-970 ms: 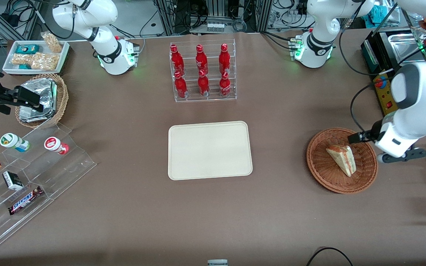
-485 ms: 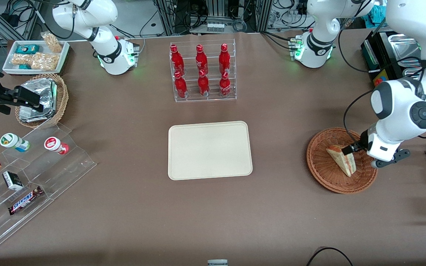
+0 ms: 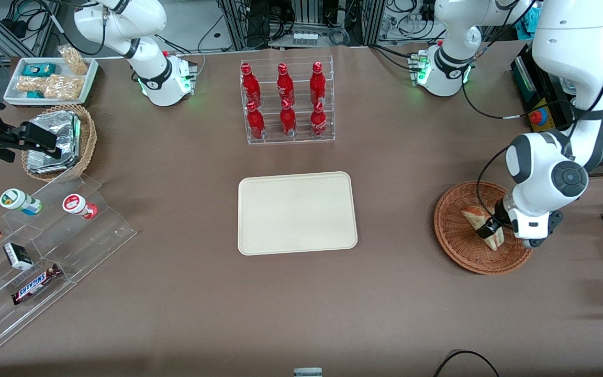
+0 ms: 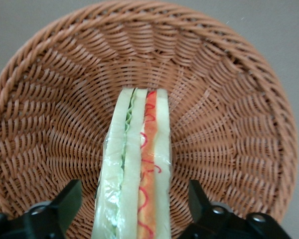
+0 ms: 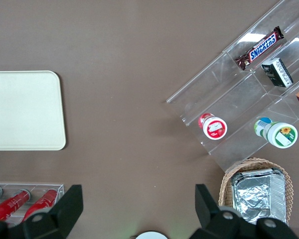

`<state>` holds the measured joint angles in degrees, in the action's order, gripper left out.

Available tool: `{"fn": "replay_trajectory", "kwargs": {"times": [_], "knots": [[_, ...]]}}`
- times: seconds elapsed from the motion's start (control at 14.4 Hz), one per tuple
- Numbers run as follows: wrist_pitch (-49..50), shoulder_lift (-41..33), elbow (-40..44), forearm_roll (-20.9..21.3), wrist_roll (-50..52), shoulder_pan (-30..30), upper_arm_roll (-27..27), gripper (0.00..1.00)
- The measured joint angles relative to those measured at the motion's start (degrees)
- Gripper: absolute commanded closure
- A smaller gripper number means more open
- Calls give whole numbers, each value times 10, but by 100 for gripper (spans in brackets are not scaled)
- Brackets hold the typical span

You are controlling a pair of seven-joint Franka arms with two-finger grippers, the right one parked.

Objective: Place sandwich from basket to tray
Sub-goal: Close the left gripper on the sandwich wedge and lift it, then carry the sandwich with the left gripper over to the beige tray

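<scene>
Basket (image 3: pixel 458 246): round reddish-brown wicker, on the brown table (image 3: pixel 411 303) toward the working arm's end; well apart from the tray.
Sandwich (image 3: pixel 473 214): triangular wedge lying in the basket, resting on one crust edge so its red, green and white layers (image 4: pixel 139 164) face the wrist camera.
Gripper (image 3: pixel 491 228): the left arm's, lowered into the basket over the sandwich's thicker end; jaws spread wide.
Fingers (image 4: pixel 65 206): one on each side of the sandwich, both standing clear of the bread with wicker showing in each gap; nothing grasped.
Sandwich to gripper: centred between the two fingers, its long line running straight out from the gripper's gap.
Tray (image 3: pixel 297 212): cream rectangular, mid-table, nothing on it.
Bottle rack (image 3: pixel 287 99): clear tiered stand holding six red bottles, farther from the front camera than the tray.
</scene>
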<state>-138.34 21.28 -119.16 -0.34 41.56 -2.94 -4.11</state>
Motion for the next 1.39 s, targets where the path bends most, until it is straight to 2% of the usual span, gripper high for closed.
{"fn": "replay_trajectory", "kwargs": {"times": [0.21, 0.35, 0.55, 0.69, 0.9, 1.11, 1.25, 1.39], "knots": [[16, -2, -5, 2, -16, -6, 1, 93], [73, -20, 1, 2, -55, -12, 1, 98], [172, -51, 53, 2, -110, -27, 8, 98], [227, -47, 107, 2, -158, -56, 14, 99], [259, -18, 164, -1, -187, -103, 26, 100], [251, 26, 198, -31, -185, -131, 75, 100], [233, 65, 236, -42, -145, -159, 105, 100], [212, 108, 278, -42, -87, -209, 113, 100]]}}
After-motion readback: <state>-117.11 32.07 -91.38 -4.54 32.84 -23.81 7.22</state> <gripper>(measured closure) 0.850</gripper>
